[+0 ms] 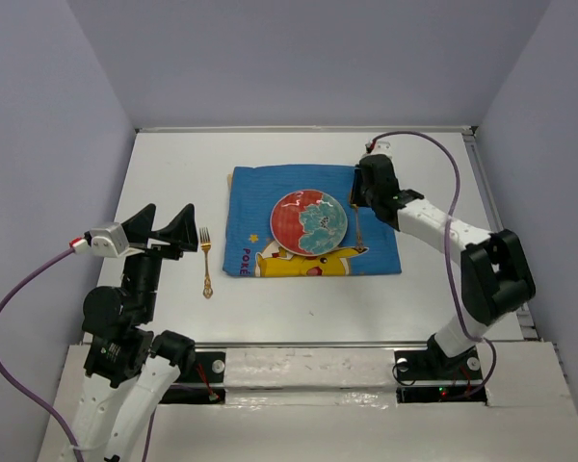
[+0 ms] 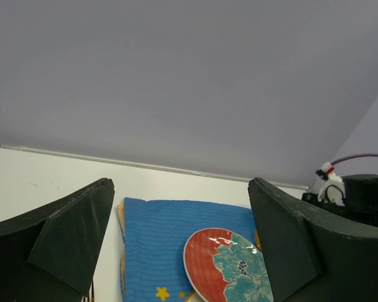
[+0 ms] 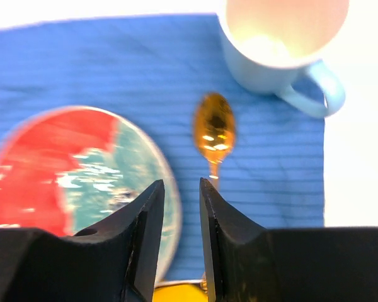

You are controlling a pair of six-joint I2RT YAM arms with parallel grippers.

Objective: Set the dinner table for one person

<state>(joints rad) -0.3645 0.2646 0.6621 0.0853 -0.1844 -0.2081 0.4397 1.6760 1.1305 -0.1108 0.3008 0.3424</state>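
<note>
The white dinner table point(image 1: 173, 164) holds a blue Pikachu placemat point(image 1: 255, 192). A red and teal plate point(image 1: 308, 221) lies on the mat's middle. A gold spoon point(image 1: 358, 229) lies on the mat right of the plate, and a gold fork point(image 1: 205, 260) lies on the bare table left of the mat. My right gripper point(image 1: 369, 188) hovers over the mat's far right corner. In the right wrist view its jaws point(image 3: 181, 182) stand narrowly apart and empty, just short of the spoon point(image 3: 214, 129), with a light blue mug point(image 3: 283, 44) beyond. My left gripper point(image 1: 169, 229) is wide open and empty, left of the fork.
The left wrist view shows the mat point(image 2: 157, 239), the plate point(image 2: 227, 264) and my right arm point(image 2: 359, 195) beyond them. Grey walls close in the table on three sides. The arm bases stand at the near edge.
</note>
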